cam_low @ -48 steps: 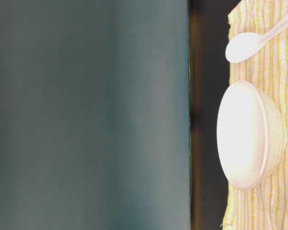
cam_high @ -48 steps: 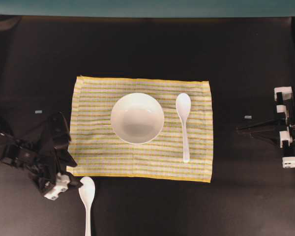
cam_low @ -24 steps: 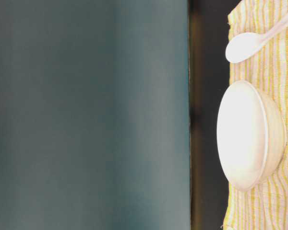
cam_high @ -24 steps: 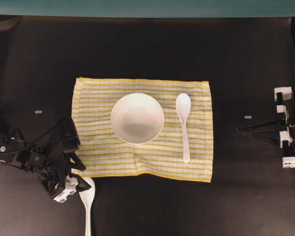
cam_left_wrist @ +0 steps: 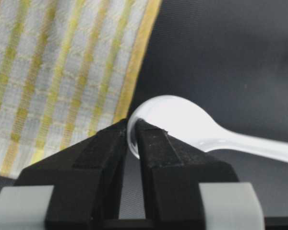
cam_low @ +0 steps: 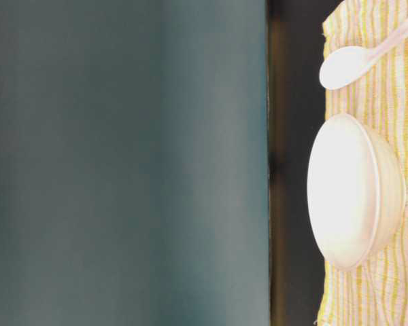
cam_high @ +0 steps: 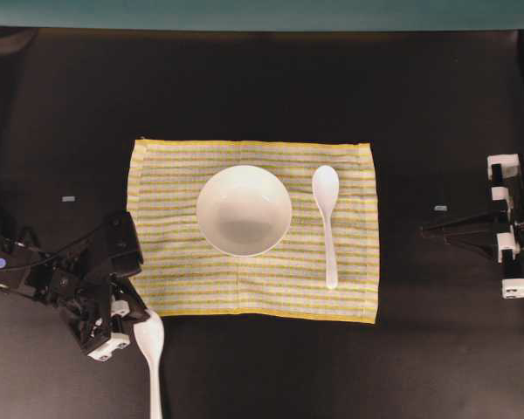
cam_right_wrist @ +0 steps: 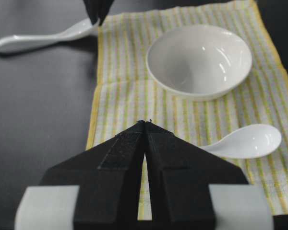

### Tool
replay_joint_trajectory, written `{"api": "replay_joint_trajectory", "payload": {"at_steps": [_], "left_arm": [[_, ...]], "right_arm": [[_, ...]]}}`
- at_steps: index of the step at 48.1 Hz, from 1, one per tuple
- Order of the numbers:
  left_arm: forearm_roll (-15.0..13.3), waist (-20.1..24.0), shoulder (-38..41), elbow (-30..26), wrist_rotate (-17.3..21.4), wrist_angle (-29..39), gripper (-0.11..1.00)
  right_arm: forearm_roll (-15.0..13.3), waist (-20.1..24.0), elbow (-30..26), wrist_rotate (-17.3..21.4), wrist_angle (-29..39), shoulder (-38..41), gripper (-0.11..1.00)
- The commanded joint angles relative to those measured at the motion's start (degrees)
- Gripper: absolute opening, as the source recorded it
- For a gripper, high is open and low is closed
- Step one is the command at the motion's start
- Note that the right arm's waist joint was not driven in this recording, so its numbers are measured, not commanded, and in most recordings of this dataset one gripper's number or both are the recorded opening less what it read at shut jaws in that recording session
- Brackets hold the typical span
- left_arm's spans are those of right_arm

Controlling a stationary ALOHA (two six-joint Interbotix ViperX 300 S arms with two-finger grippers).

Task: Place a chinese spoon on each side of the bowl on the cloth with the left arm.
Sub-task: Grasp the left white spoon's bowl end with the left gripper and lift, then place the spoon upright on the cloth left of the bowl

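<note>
The left gripper (cam_left_wrist: 133, 136) has its jaws pinched on the rim of a white spoon (cam_left_wrist: 192, 127) that lies on the black table (cam_high: 262, 87) just off the near-left corner of the cloth (cam_high: 349, 175). The bowl (cam_high: 244, 210) sits centred on the cloth, a second spoon (cam_high: 327, 223) beside it on the right. The right gripper (cam_right_wrist: 145, 123) rests well apart, jaws together.

**No Readable Text**

No lettering, label, brand, number or sign could be read in any view. The cloth (cam_high: 253, 229) bore only woven stripes, and the bowl (cam_high: 244, 210) was plain white. Two small pale tags (cam_high: 68, 199) lay on the dark table, too small to tell whether they carried any writing.
</note>
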Motion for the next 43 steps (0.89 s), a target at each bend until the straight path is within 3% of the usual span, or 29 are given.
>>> {"api": "replay_joint_trajectory", "payload": {"at_steps": [1,5,11,19,24,31,43], "left_arm": [[0.18,1.32,-4.04,-2.20,1.67,4.31,0.09],[0.18,3.34,-8.35,-4.04,4.31,9.93,0.07],[0.18,9.05,-15.12,-7.21,11.25,19.16,0.07],[0.18,19.07,-18.54,-8.00,19.86,20.04,0.07],[0.18,25.31,-17.14,-8.70,24.96,20.21,0.07],[0.18,30.50,-14.06,-10.63,30.50,22.85,0.07],[0.18,32.87,-6.77,-14.33,35.24,24.17,0.07]], "right_arm": [[0.09,0.00,-0.35,0.44,-0.44,0.26,0.00],[0.09,0.00,-0.35,0.44,-0.44,0.26,0.00],[0.09,0.00,-0.35,0.44,-0.53,0.35,0.00],[0.09,0.00,-0.26,0.44,-0.53,0.44,0.00],[0.09,0.00,-0.18,0.44,-0.53,0.35,0.00],[0.09,0.00,-0.18,0.44,-0.53,0.44,0.00],[0.09,0.00,-0.18,0.44,-0.62,0.44,0.00]]}}
